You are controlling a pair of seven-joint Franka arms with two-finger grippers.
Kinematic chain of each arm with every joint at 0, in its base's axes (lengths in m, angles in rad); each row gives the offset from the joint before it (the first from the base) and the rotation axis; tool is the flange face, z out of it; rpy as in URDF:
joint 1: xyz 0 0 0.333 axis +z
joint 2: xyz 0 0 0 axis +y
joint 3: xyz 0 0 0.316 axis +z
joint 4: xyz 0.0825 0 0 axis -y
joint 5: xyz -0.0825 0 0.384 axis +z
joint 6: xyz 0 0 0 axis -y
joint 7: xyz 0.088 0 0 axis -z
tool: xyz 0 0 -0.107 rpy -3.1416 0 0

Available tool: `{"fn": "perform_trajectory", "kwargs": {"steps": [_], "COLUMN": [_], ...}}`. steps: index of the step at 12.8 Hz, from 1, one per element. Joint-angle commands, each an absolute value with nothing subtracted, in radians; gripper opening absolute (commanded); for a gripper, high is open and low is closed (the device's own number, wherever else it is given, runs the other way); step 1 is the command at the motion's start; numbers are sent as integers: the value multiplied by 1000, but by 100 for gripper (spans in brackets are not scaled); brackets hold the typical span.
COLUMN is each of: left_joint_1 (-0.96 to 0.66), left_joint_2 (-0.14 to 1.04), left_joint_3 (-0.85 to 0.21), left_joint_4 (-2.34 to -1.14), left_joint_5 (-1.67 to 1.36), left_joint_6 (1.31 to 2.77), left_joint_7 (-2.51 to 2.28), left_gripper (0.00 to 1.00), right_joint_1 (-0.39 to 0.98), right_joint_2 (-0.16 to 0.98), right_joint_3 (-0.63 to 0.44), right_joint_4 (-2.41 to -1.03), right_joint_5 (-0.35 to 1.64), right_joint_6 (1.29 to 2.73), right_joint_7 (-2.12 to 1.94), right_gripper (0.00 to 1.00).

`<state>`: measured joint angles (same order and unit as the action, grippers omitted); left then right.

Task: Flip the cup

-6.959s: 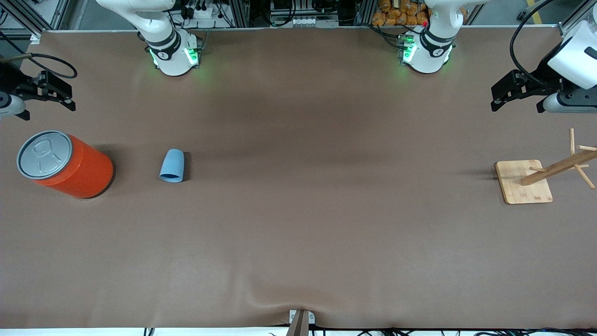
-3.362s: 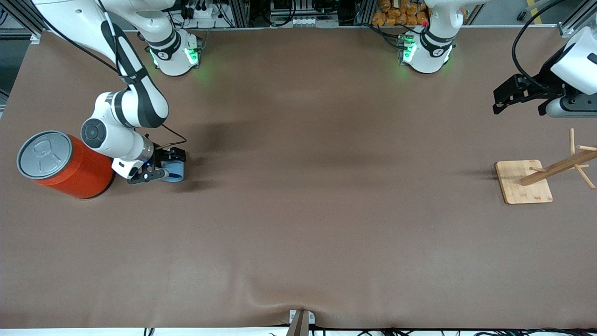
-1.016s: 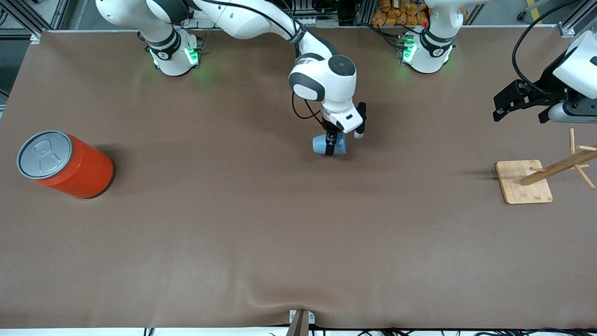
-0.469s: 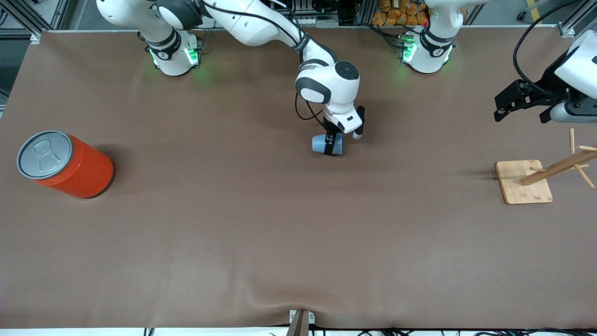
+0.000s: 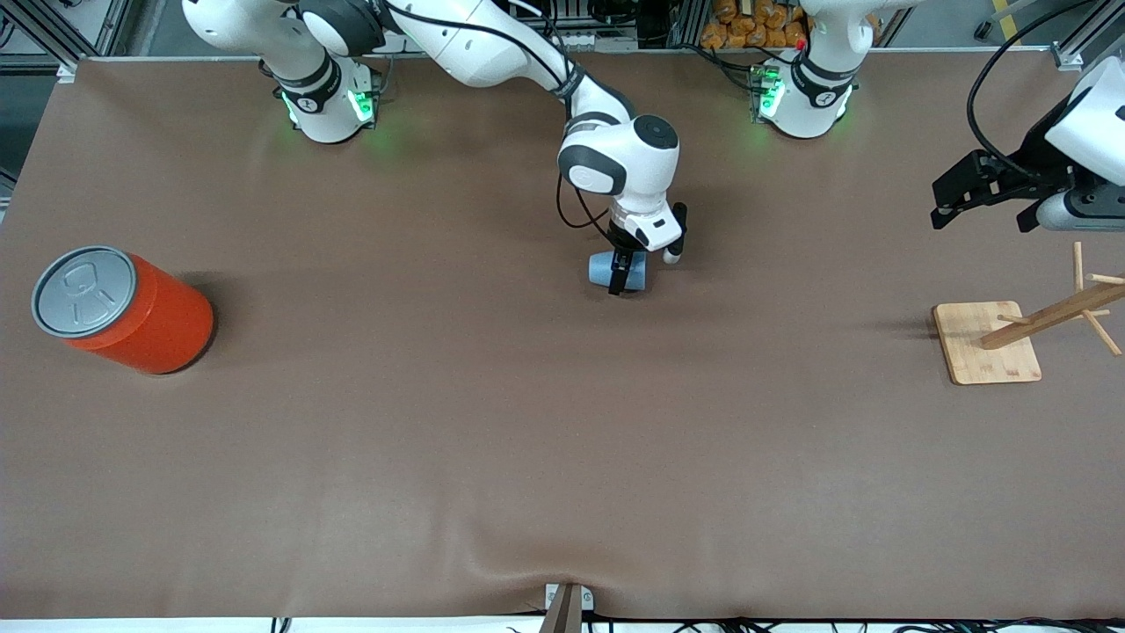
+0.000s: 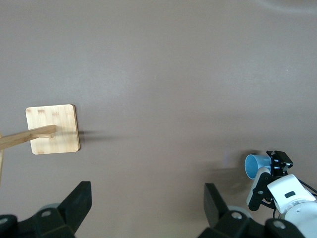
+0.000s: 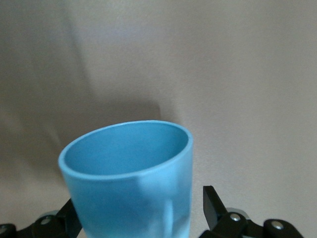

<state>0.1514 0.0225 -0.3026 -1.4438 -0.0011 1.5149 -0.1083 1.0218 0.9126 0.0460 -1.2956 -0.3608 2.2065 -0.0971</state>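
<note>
The light blue cup (image 5: 602, 268) lies on its side near the table's middle, in front of the robots' bases. It also shows in the left wrist view (image 6: 255, 165). My right gripper (image 5: 620, 274) reaches down around it. In the right wrist view the cup (image 7: 129, 183) sits between the two fingers of the right gripper (image 7: 141, 210). The jaws are spread wide, and a thin gap shows between the cup and one finger (image 7: 213, 203). My left gripper (image 5: 977, 209) waits open and empty, high over the left arm's end of the table (image 6: 148, 198).
A large orange can (image 5: 132, 312) with a grey lid stands at the right arm's end. A wooden peg stand on a square base (image 5: 984, 343) sits at the left arm's end, below my left gripper (image 6: 52, 130). Brown cloth covers the table.
My right gripper took the cup from beside the orange can and carried it to the table's middle. Over the last second it shifted only slightly toward the bases. The left arm barely moved.
</note>
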Motion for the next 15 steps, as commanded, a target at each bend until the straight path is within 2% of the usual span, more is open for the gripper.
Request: {"fn": "perform_trajectory", "kwargs": {"steps": [1, 5, 9, 11, 15], "left_joint_1": [158, 158, 160, 160, 160], "left_joint_2": [31, 32, 31, 31, 31], "left_joint_3": [-307, -307, -307, -307, -305], "left_joint_4": [-1425, -1427, -1427, -1428, -1428], "left_joint_5": [0, 0, 0, 0, 0], "left_joint_6": [1517, 1519, 1519, 1519, 1519], "left_joint_7": [-92, -92, -92, -92, -92], "left_gripper": [100, 100, 100, 100, 100], "right_joint_1": [1025, 1028, 994, 941, 726], "right_joint_2": [890, 812, 712, 643, 522], "right_joint_3": [55, 78, 95, 91, 78], "right_joint_4": [-1284, -1284, -1279, -1278, -1258], "right_joint_5": [-385, -373, -307, -295, -216], "right_joint_6": [2154, 2021, 1959, 1924, 1784], "right_joint_7": [-84, -95, -98, -94, -89], "right_gripper": [100, 100, 100, 100, 100]}}
